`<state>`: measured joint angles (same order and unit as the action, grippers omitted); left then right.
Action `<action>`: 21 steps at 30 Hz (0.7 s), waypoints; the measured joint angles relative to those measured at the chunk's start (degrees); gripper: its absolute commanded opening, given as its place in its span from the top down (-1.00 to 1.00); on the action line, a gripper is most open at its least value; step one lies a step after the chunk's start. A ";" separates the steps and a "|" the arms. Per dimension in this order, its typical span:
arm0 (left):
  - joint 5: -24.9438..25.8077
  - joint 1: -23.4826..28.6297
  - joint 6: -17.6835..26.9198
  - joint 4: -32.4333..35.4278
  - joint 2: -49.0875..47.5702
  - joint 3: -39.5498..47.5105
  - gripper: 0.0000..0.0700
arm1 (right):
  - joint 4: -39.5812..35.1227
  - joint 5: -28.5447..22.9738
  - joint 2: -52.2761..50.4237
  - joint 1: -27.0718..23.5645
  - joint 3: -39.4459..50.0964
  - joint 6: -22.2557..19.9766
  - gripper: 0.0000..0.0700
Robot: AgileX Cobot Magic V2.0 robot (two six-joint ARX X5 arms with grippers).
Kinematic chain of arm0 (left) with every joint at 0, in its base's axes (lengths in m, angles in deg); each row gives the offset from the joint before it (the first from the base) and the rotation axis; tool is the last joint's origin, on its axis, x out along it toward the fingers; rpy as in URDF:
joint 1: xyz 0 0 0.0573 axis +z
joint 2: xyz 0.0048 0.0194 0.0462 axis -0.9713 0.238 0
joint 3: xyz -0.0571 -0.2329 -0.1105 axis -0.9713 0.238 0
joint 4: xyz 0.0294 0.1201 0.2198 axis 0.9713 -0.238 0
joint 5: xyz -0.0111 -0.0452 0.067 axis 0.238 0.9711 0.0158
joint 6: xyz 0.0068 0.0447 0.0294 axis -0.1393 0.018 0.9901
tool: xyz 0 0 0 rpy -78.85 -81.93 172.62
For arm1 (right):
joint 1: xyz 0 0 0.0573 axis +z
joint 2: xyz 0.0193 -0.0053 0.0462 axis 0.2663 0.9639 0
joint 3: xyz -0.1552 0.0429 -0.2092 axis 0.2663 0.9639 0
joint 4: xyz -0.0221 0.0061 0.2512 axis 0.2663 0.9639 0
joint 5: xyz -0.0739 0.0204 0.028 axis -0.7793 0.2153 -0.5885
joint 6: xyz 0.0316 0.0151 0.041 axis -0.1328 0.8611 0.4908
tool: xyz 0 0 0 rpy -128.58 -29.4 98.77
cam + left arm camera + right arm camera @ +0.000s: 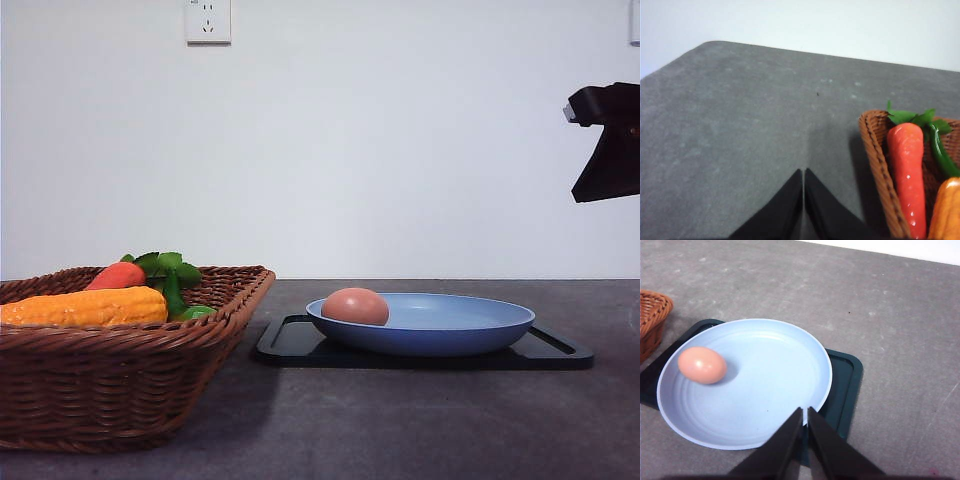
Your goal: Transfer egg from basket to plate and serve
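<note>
My right end effector [804, 415] is clenched with nothing in it, its tips pressed together above the near rim of the plate [790, 340]. The egg [702, 365] lies inside that plate, well away from my tips toward the basket [651, 315] side, resting on the plate's floor close to its rim. The plate sits on a black tray [847, 380] on the grey tabletop [900, 315].

My left end effector [803, 175] is also clenched and empty, hovering over bare tabletop just beside the basket's braided rim. In the basket beside it lie a carrot [907, 170] and a corn cob [947, 210].
</note>
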<state>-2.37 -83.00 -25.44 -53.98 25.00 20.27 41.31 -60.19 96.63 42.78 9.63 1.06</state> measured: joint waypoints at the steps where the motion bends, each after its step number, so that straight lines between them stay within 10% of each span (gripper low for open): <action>1: 0.00 0.00 0.00 -0.08 -0.04 0.02 1.00 | -0.04 0.00 0.00 0.00 0.00 0.00 1.00; 21: 0.07 0.00 0.00 -0.06 0.00 0.02 1.00 | -0.35 0.00 0.00 0.00 0.00 0.00 1.00</action>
<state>-2.31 -83.00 -25.44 -54.05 25.00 20.29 40.96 -60.19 96.63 42.78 9.63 1.06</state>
